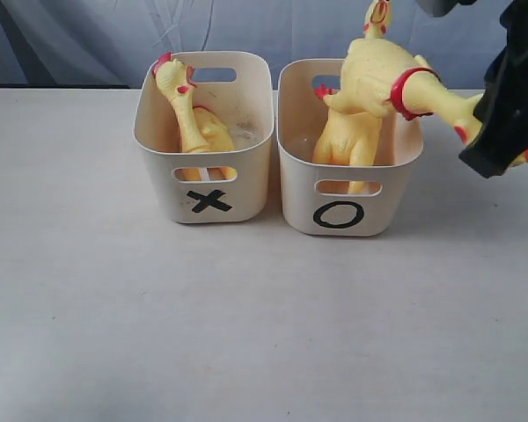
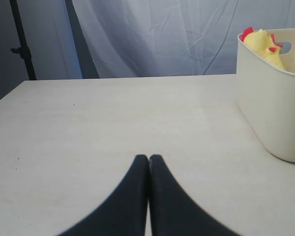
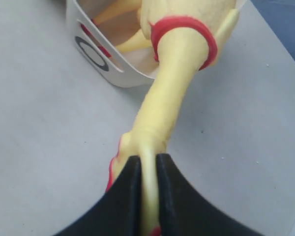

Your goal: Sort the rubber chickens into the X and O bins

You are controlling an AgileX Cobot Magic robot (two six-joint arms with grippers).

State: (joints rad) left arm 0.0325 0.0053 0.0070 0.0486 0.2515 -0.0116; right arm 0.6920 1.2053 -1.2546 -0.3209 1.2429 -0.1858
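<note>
Two cream bins stand side by side: the X bin [image 1: 246,189] on the left holds one rubber chicken [image 1: 189,119], its head showing over the rim [image 2: 263,42]. The O bin [image 1: 295,189] holds another chicken [image 1: 345,141] standing inside. My right gripper [image 1: 502,132] is shut on the head of a third chicken [image 1: 378,75], which hangs tilted over the O bin's right rim, feet up. In the right wrist view its neck and red ring [image 3: 184,44] stretch away from the gripper [image 3: 148,160] up and to the right. My left gripper [image 2: 148,158] is shut and empty, low over the table.
The pale table [image 1: 158,334] stretches in front of and to the left of the bins. A grey-blue curtain [image 1: 88,35] hangs behind it. A dark stand pole [image 2: 22,44] rises at the far table edge in the left wrist view.
</note>
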